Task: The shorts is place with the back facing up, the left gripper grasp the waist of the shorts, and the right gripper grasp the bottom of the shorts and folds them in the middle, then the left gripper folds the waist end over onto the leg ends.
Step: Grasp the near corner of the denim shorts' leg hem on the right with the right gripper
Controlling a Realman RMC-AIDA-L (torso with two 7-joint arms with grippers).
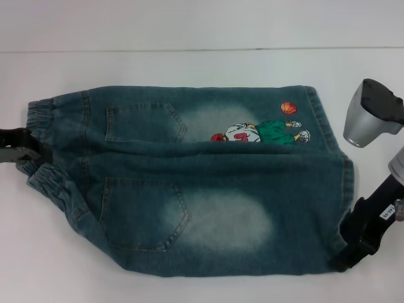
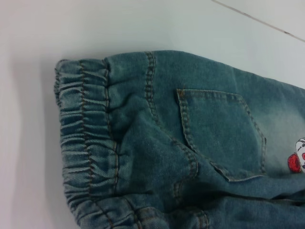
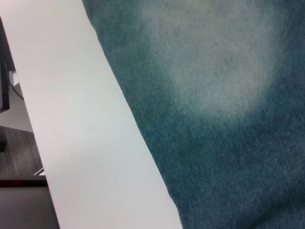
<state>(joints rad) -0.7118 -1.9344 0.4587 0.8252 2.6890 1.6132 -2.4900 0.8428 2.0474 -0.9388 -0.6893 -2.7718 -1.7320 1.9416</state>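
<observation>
The blue denim shorts (image 1: pixel 189 189) lie flat on the white table, back pockets up. The elastic waist (image 1: pixel 44 145) is at the left and the leg ends (image 1: pixel 334 183) at the right. The near half overlaps the far half along a crease through the middle. A cartoon print (image 1: pixel 259 132) shows on the far leg. My left gripper (image 1: pixel 19 148) is at the middle of the waistband's edge, touching it. My right gripper (image 1: pixel 350 249) is at the near corner of the leg hem. The left wrist view shows the gathered waistband (image 2: pixel 86 138) and one pocket (image 2: pixel 219 133). Faded denim (image 3: pixel 224 86) fills the right part of the right wrist view.
The white table (image 1: pixel 189 69) extends behind the shorts to a seam line at the back. Its near edge (image 3: pixel 95 143) runs close beside the shorts, with floor beyond it. A grey part of the right arm (image 1: pixel 369 113) hangs above the table right of the legs.
</observation>
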